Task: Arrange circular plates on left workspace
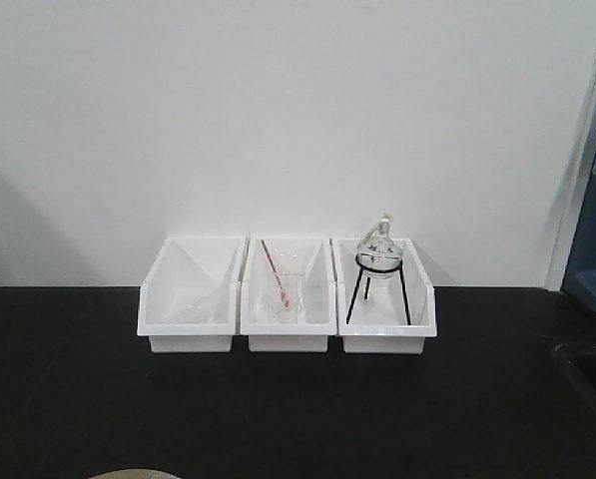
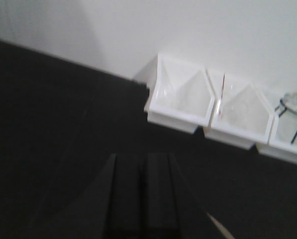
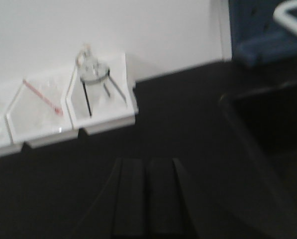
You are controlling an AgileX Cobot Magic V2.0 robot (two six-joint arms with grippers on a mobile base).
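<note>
Black counter [image 1: 78, 399], white wall [image 1: 278, 100].
My left claw [image 2: 143, 199] and right claw [image 3: 147, 199] are narrow, empty; bins [image 1: 288, 324] at twelve o'clock, sink [image 1: 592, 379] at three.

You have nothing to read in any of the three views — no label, brand, number or sign. In the middle of the front view, the three white rectangular plastic bins [image 1: 288, 324] show plain fronts. The round clear glass flask [image 1: 379, 245] on its black wire tripod [image 1: 355, 294] is too small and blurred for any marking to be told. The matte black countertop [image 1: 78, 399] bears no print.
</note>
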